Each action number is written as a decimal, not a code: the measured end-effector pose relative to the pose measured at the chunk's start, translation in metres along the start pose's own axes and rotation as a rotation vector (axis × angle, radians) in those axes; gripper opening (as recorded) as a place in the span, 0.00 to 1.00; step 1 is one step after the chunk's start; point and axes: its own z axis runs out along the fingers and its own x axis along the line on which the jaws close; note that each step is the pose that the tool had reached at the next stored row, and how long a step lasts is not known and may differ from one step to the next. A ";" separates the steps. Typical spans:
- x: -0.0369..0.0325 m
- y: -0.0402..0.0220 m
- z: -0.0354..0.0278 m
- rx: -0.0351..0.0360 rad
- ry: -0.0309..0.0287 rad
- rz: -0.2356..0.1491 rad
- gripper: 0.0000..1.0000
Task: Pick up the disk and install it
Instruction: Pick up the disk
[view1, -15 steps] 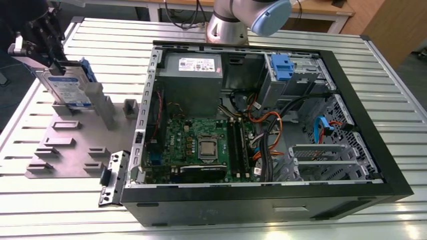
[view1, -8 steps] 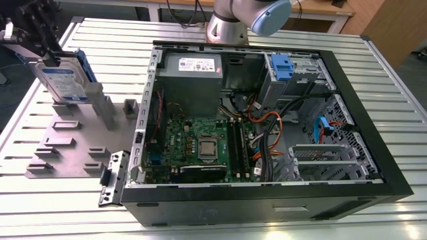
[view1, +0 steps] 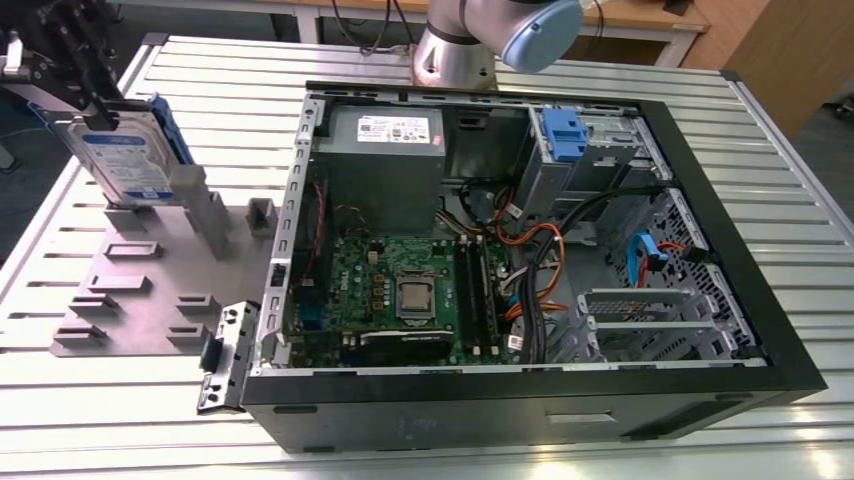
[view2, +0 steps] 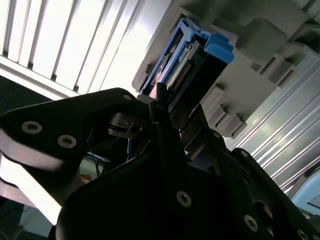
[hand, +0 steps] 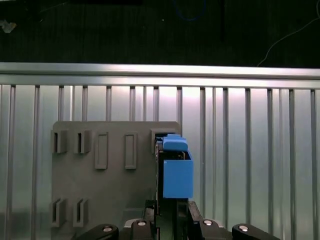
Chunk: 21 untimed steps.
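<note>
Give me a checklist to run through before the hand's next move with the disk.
1. The hand closed on the disk: ok, it grips the top edge.
2. Disk upright: ok.
3. Disk free of the grey holder plate: cannot tell; its lower edge sits at the slot.
4. The computer case open: ok, its side is off.
5. Free bay in the drive cage: cannot tell; a blue caddy sits there.
6. Cables away from the cage: not ok, a black cable runs beside it.
</note>
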 end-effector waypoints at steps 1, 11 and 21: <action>-0.0001 0.0000 -0.0009 0.0000 0.0000 0.000 0.35; -0.0001 0.0000 -0.0026 0.0004 -0.0003 0.000 0.35; -0.0004 0.0001 -0.0079 0.0002 -0.0002 0.000 0.35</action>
